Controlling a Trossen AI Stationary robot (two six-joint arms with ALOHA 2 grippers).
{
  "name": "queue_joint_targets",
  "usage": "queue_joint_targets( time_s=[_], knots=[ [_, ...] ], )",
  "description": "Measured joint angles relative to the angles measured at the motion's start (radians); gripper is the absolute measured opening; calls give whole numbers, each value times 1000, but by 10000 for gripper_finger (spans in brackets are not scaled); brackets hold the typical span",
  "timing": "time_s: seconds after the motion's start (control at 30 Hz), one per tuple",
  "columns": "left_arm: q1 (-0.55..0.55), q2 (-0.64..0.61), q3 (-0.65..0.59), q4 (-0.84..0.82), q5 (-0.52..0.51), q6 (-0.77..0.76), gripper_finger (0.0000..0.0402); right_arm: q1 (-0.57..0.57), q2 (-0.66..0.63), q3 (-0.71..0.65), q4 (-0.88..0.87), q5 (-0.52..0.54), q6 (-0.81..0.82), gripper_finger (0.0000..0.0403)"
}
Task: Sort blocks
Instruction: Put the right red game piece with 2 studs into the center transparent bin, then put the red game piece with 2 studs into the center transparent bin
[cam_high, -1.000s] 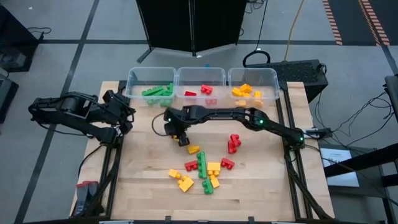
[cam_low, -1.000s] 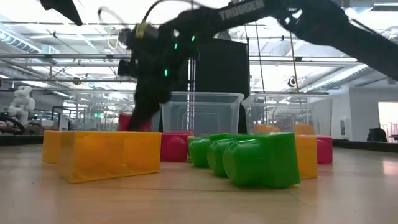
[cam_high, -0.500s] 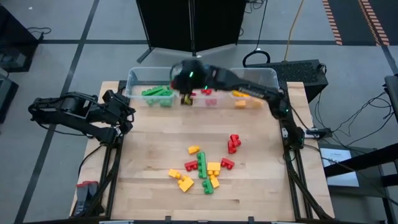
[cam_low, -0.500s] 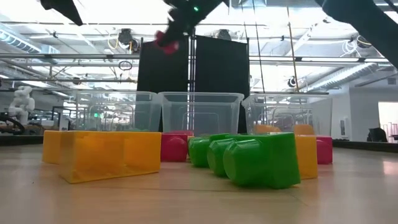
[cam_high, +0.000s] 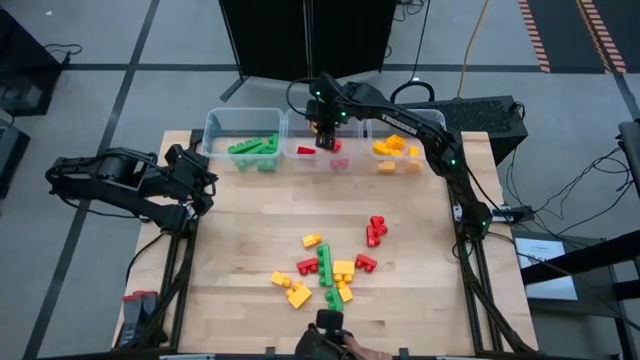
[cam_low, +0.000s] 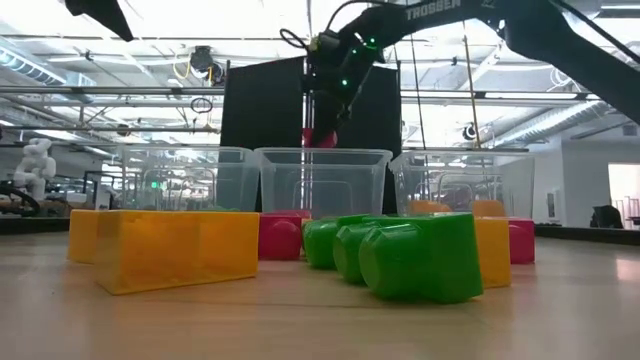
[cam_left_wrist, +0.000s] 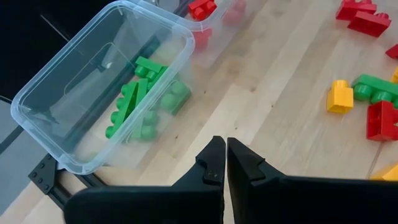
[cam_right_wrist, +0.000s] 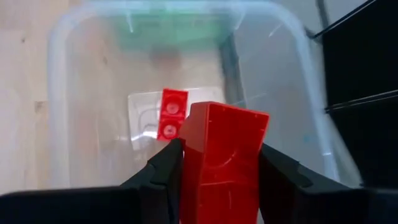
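Two dark jointed arms; the right arm (cam_high: 400, 118) carries green lights and white TROSSEN lettering

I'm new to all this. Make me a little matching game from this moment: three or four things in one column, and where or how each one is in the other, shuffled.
Things
1. left end effector
2. right end effector
3. green blocks
4. red block in the right end effector

Places or states
A. lying in the left bin
B. shut and empty, by the table's left edge
C. hanging over the middle bin
D. clamped on a red block

Pairs: 1-B, 2-D, 3-A, 4-C
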Motion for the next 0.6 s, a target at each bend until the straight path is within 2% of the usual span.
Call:
queue_joint_targets(
  time_s=[0.1,0.13,0.3,0.37,0.5,0.6],
  knots=[
    [0,0,0,0,0,0,0,-6,5,0,-23,-17,0,134],
    [0,0,0,0,0,0,0,-6,5,0,-23,-18,-4,146],
    [0,0,0,0,0,0,0,-1,-16,0,-12,-13,15,273],
    [0,0,0,0,0,0,0,-1,-33,0,-25,-13,31,302],
    [0,0,0,0,0,0,0,16,-94,0,-80,-17,43,307],
    [0,0,0,0,1,0,0,52,-187,0,-236,-79,92,288]
  ],
)
